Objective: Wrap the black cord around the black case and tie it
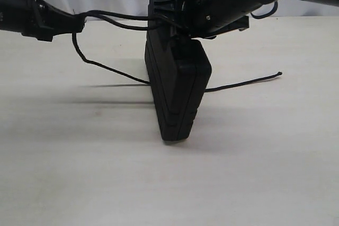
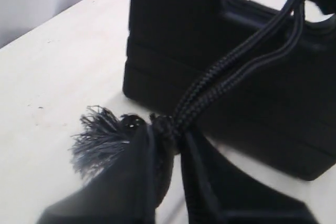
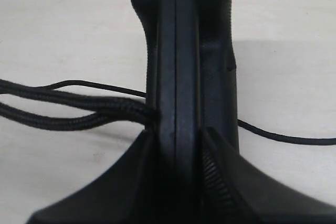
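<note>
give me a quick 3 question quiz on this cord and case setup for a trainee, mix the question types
1. True or false: the black case lies flat on the table.
2. Multiple choice: what is the left gripper clamped on? A) the case's handle slot; B) the black cord, right by its frayed knot; C) nothing.
3. Short answer: which gripper is holding the case, and where on it?

Key
1. False. It stands upright on one edge.
2. B.
3. The right gripper, with one jaw on each side of the case's top end, near the handle slot.
</note>
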`<control>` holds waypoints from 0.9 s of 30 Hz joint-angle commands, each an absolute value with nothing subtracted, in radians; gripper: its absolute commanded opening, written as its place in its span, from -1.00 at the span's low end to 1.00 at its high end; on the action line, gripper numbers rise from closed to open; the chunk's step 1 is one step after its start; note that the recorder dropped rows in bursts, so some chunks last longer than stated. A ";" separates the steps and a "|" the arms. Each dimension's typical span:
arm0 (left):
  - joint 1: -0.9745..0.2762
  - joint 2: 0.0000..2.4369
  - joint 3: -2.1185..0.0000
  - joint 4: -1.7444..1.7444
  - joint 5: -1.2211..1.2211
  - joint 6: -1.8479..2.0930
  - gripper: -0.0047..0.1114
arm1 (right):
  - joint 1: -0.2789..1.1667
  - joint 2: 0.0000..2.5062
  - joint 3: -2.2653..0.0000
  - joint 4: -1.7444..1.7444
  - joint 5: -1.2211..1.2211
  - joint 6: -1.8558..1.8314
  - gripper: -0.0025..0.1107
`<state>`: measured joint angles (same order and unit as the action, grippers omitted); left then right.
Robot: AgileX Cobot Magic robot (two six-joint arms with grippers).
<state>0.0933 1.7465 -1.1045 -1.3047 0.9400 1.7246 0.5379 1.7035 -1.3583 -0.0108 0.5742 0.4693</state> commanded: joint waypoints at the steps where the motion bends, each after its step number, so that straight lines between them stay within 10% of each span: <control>1: 0.080 1.739 -1.094 -1.319 0.895 1.707 -0.92 | 0.538 1.700 -1.360 -0.016 0.572 0.456 -0.88; 27: -0.137 1.739 -1.094 -1.368 0.829 1.754 -0.92 | 0.538 1.700 -1.360 -0.007 0.591 0.451 -0.88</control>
<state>-0.1051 1.7465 -1.0961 -1.3396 0.8349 1.7289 0.5379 1.7035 -1.3583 -0.0086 0.5798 0.4640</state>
